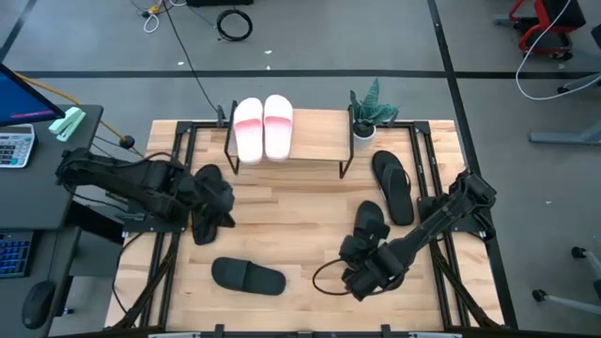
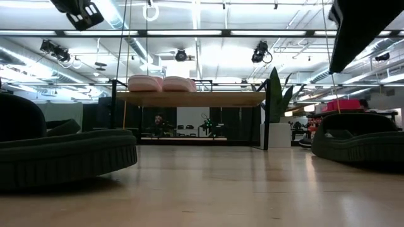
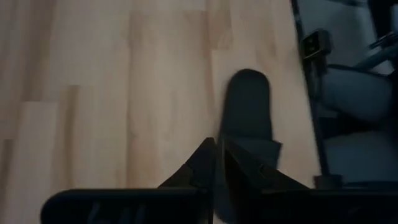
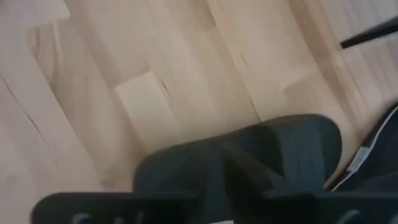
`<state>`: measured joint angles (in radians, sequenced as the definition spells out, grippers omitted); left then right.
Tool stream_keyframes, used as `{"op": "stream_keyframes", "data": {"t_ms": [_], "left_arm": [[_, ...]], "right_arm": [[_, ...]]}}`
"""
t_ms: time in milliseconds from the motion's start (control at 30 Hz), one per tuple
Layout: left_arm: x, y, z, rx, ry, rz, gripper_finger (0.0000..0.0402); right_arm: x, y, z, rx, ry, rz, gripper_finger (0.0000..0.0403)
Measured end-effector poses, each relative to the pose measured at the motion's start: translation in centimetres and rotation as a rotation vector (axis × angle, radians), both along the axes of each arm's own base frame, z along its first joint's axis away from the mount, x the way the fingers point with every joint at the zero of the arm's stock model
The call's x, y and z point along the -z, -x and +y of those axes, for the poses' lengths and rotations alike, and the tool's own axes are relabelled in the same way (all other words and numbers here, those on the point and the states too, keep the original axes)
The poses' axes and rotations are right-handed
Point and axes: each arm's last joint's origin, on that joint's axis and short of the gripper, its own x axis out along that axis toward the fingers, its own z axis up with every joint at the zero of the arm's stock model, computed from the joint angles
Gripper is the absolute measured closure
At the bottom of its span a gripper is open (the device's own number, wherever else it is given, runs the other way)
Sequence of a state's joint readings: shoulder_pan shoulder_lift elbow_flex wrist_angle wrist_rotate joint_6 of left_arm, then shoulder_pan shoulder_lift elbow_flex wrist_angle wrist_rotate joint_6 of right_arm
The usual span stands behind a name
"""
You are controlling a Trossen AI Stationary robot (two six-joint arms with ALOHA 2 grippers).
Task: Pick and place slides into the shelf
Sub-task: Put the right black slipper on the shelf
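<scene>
Two pale pink slides [image 1: 263, 127] lie side by side on the shelf's plank top [image 1: 319, 141]; they also show in the low view [image 2: 161, 83]. My left gripper [image 1: 211, 202] is shut above a black slide [image 1: 202, 227] at the table's left. My right gripper [image 1: 362, 268] is shut above a second black slide [image 1: 369, 223] right of the middle. A third black slide [image 1: 247, 275] lies flat on its sole near the front edge. A black flip-flop lies flat on the table, to the right of the shelf. My left gripper [image 3: 214, 152] is empty above the black slide. The sole [image 3: 249, 102] runs on ahead of the fingers, along them. The slide lies on the table. My right gripper [image 4: 222, 152] has its shut fingers above the black slide, not touching it. In the low view the slide [image 2: 360, 135] sits on the table.
A potted plant [image 1: 368, 111] stands at the shelf's right end. Black metal rails [image 1: 427, 169] run along the table's left and right sides. A desk with a calculator [image 1: 14, 145] stands left of the table. Bare wood [image 1: 291, 216] lies between the arms, in front of the shelf.
</scene>
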<state>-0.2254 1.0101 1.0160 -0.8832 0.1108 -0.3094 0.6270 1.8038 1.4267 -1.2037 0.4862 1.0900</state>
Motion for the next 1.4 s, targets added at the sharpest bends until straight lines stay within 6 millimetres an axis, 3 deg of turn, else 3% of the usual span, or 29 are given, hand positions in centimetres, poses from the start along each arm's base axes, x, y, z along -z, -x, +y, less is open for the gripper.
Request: {"op": "stream_keyframes", "data": {"t_ms": [233,433,733,967,1133,1233,1400], "left_arm": [[0.2,0.1,-1.3,-0.030,0.070,0.043,0.0370],[0.4,0.4,-2.4,0.005,0.079,0.046,0.0385],[0.4,0.6,-3.1,0.046,0.076,0.043,0.0385],[0.4,0.6,-3.1,0.048,0.076,0.043,0.0384],[0.4,0.6,-3.1,0.049,0.076,0.043,0.0391],[0.4,0.6,-3.1,0.049,0.075,0.043,0.0391],[0.4,0.6,-3.1,0.049,0.075,0.043,0.0383]], "right_arm": [[0.9,-0.1,-1.5,-0.038,-0.072,0.178,0.0286],[2.2,1.0,-3.2,-0.019,0.026,0.306,0.0239],[5.9,2.7,-6.2,0.067,0.150,0.414,0.0222],[7.5,3.2,-8.5,0.153,0.218,0.428,0.0237],[7.5,2.7,-8.8,0.081,0.197,0.440,0.0308],[6.7,2.1,-8.3,0.092,0.183,0.402,0.0379],[2.9,-0.2,-5.8,0.077,0.113,0.218,0.0377]]}}
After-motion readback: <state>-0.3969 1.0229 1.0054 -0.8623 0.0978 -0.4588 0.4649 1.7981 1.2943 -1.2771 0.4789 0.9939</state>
